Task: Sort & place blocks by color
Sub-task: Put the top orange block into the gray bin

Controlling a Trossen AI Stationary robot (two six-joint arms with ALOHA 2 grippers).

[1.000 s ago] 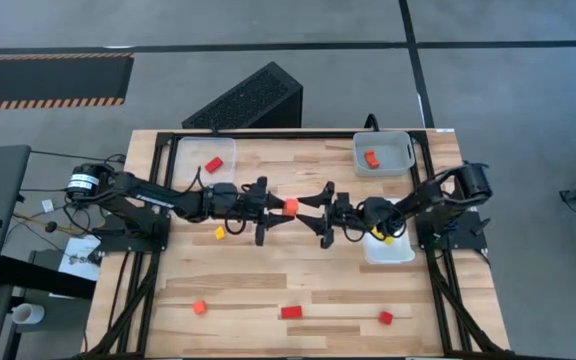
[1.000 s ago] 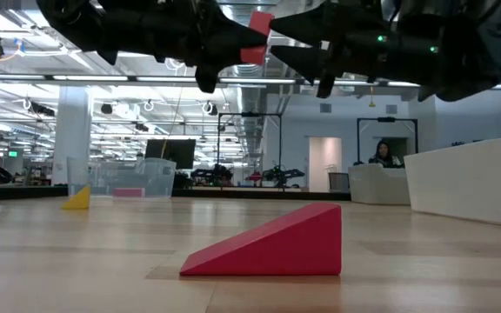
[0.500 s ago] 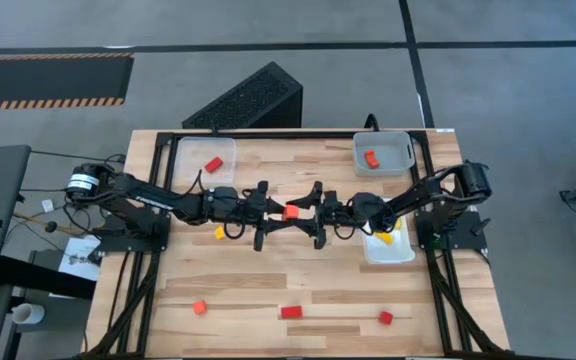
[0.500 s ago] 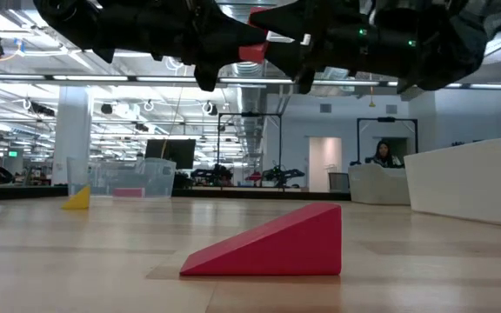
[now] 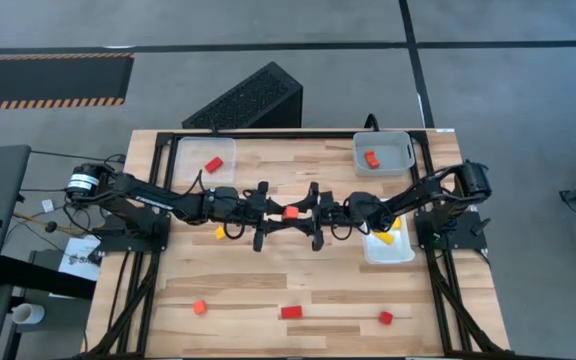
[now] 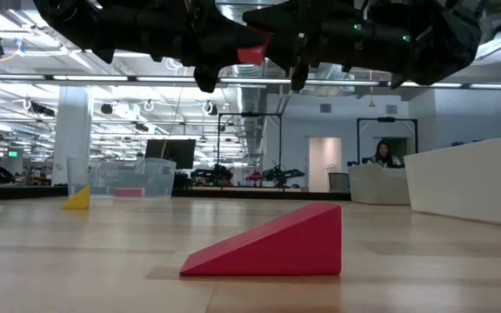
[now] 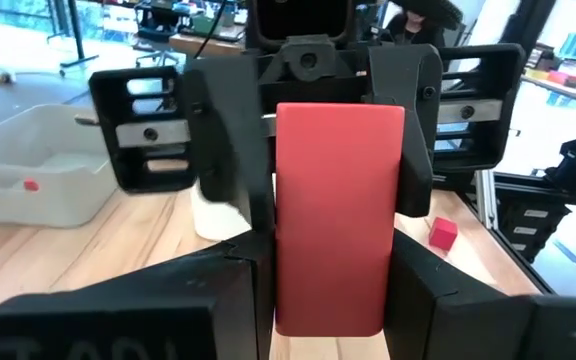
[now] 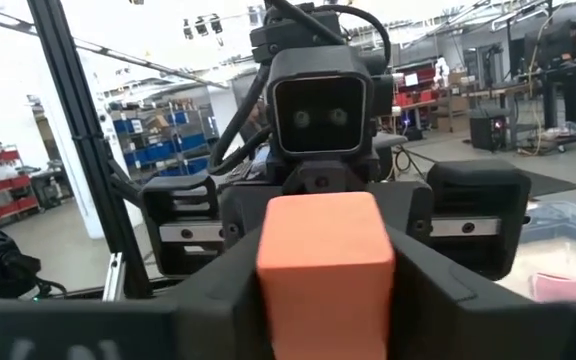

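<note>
**Red block held between two pincers above the bench**

Red block (image 5: pixel 291 212) sits in mid-air over the middle of the wooden bench (image 5: pixel 298 290), caught from both sides. The left pincer (image 5: pixel 280 212) is clamped on it, fingers pressed against its long faces in the left wrist view. The right pincer (image 5: pixel 303 212) meets it head-on, its fingers (image 8: pixel 448 300) standing on either side of the block's end; whether they already press on it I cannot tell.

Other blocks lie well apart: a red wedge (image 5: pixel 291 312), a small red cube (image 5: pixel 385 318) and an orange-red cube (image 5: pixel 199 307) near the front edge, and a yellow piece (image 5: pixel 220 233) just beside the left arm. A red block (image 5: pixel 213 165) lies in the clear tray (image 5: pixel 188 150), an orange one (image 5: pixel 371 158) in the grey tray (image 5: pixel 404 150), and yellow pieces (image 5: pixel 388 234) in the white tray (image 5: pixel 400 255).
</note>
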